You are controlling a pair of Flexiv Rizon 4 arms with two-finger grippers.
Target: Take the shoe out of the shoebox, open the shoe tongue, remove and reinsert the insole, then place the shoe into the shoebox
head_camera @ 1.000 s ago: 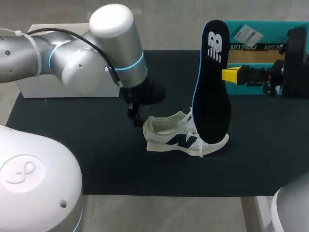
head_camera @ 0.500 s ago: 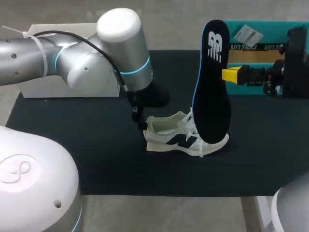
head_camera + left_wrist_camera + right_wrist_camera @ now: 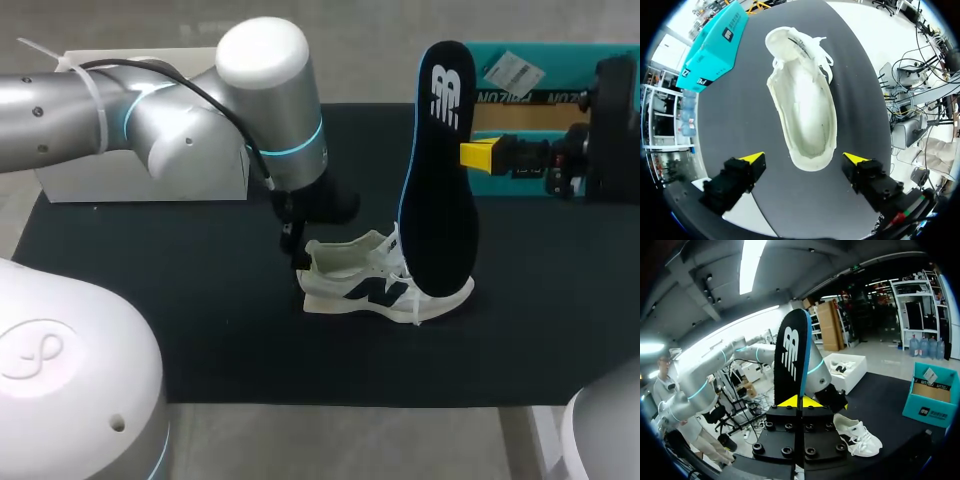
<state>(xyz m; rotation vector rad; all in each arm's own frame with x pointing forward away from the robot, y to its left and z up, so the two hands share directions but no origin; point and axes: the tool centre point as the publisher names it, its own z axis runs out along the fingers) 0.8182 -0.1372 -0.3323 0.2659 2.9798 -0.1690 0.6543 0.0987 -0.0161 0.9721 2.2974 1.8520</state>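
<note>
A white shoe (image 3: pixel 375 280) with a dark side mark lies on the black mat (image 3: pixel 160 300); from the left wrist it shows from above, its mouth wide and hollow (image 3: pixel 805 110). My left gripper (image 3: pixel 804 159) hangs open just over the heel, one finger on each side, touching nothing. The black insole (image 3: pixel 437 170) with a blue rim stands upright above the shoe's toe end, held by its edge in my right gripper (image 3: pixel 470 156), which is shut on it (image 3: pixel 792 360). The teal shoebox (image 3: pixel 545 100) stands open at the far right.
A white box (image 3: pixel 140 175) sits at the mat's far left edge, behind my left arm (image 3: pixel 200 120). The shoebox lid or side (image 3: pixel 715 45) lies beyond the shoe's toe in the left wrist view. Bare mat spreads in front of the shoe.
My left arm has moved right, bringing its open gripper over the shoe's heel. The right arm and insole have stayed still.
</note>
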